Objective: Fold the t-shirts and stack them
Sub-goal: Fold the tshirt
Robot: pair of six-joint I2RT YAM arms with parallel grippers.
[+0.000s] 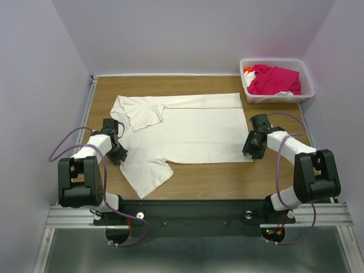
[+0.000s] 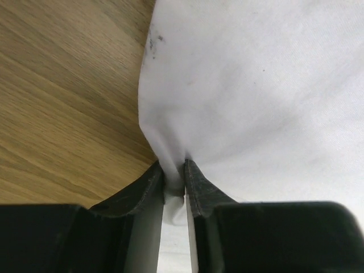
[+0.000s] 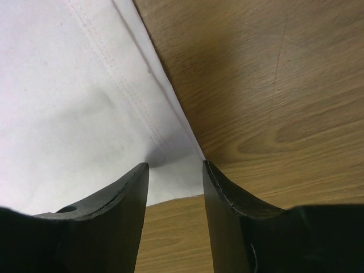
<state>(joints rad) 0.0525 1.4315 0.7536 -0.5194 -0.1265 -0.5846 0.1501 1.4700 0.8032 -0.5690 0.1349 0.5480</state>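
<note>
Two holds are needed for this fold, and only one looks made. Nearest, the left gripper [image 2: 174, 170] is clenched on a pinched ridge of the off-white t-shirt [image 1: 193, 133] at its left edge, just above the near sleeve [image 1: 149, 173]. How many layers sit in that pinch the wrist view does not show, so it may be only the top one. The right gripper [image 3: 175, 168] is released, its jaws standing apart astride the hem corner [image 3: 185, 170] with nothing caught between them.

To do this well, the right gripper should press down to the table [image 1: 216, 182] and close on the corner's stitched edge, taking every layer. Both arms can then lift together, keeping the near edge taut and level so the body does not sag or skew. Carry it away from the bases and lay it parallel to the far edge, which lies turned over along the top. The loose near sleeve may drag and crease, so lift slowly.

Farther off, the magenta t-shirt [image 1: 274, 79] lies crumpled in the basket [image 1: 307, 82] at the far right corner, untouched.
</note>
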